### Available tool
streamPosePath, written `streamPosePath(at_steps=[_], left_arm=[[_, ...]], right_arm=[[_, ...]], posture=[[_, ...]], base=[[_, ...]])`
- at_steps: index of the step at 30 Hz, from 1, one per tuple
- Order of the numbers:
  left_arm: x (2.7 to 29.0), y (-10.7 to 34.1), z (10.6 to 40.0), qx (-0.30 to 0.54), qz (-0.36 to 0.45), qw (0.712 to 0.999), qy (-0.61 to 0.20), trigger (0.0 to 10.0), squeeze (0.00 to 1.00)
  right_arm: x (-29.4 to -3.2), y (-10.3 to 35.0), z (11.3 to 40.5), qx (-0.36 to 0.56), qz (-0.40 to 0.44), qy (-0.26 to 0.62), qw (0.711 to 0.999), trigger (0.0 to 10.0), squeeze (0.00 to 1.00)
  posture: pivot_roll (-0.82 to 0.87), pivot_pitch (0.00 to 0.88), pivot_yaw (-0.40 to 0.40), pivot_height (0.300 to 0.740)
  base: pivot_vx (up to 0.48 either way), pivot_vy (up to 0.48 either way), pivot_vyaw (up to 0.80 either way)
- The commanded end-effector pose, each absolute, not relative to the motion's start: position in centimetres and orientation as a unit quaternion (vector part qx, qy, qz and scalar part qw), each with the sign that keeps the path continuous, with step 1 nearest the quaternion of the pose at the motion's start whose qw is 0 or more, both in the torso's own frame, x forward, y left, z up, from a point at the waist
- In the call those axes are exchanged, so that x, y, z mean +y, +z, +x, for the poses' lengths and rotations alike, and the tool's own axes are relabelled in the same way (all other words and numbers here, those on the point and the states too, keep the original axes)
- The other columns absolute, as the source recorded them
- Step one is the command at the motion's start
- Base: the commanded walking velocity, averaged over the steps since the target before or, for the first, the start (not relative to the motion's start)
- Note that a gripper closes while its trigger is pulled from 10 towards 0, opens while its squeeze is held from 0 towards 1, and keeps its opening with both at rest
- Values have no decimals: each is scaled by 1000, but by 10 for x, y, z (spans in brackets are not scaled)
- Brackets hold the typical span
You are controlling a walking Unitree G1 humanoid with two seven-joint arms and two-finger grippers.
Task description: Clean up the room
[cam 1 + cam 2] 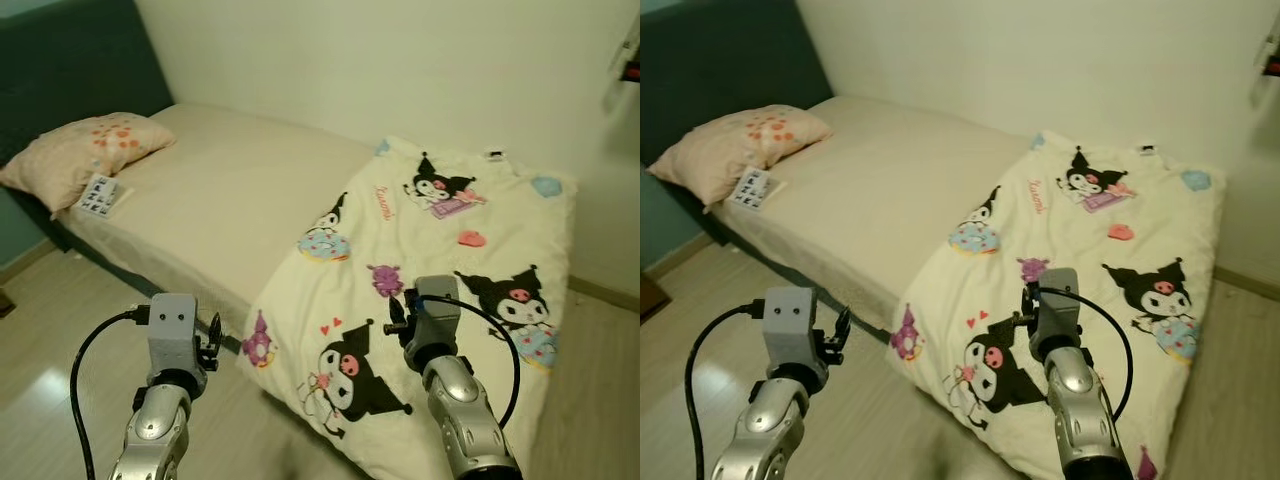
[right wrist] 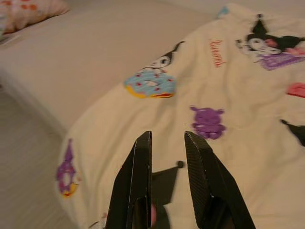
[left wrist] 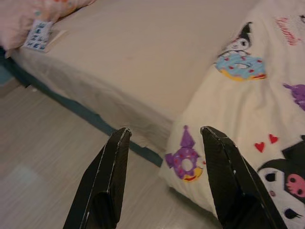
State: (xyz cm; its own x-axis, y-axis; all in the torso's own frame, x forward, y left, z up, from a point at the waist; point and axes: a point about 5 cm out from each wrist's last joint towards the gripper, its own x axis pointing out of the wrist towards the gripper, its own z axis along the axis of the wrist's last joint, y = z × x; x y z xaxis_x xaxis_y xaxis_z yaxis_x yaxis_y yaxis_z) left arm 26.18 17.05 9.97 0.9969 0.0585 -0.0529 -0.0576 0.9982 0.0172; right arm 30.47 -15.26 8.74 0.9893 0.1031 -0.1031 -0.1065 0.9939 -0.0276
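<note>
Bed: low bed with a plain beige sheet (image 1: 230, 190) and a dark teal headboard (image 1: 70, 60), set against a cream wall (image 1: 350, 60).
Quilt: cream cartoon-print quilt (image 1: 440, 270) spread over the foot end, its near edge hanging over the side toward the floor.
Pillow: peach flower-print pillow (image 1: 80, 155) at the head-end corner.
Card: small white printed card (image 1: 100, 195) on the sheet, just beside the pillow, near the bed's edge.
Floor: pale wood-look floor (image 1: 60, 340) beside the bed.
Left gripper (image 3: 164, 143): over the floor by the quilt's hanging corner, fingers spread apart, empty.
Right gripper (image 2: 167, 143): above the quilt near its near edge, fingers narrowly parted, nothing between them.
</note>
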Motion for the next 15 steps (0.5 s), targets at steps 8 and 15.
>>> streamPosePath(at_steps=[8,15], left_arm=[[175,92,260,49,13,998,37,10000,0],[175,93,261,52,17,998,38,10000,0]], right_arm=[[-150,87,306,49,-8,54,997,10000,0],[-149,87,308,48,-5,55,997,10000,0]], posture=[[-54,87,50,740],[-42,91,47,740]], base=[[0,0,800],[0,0,800]])
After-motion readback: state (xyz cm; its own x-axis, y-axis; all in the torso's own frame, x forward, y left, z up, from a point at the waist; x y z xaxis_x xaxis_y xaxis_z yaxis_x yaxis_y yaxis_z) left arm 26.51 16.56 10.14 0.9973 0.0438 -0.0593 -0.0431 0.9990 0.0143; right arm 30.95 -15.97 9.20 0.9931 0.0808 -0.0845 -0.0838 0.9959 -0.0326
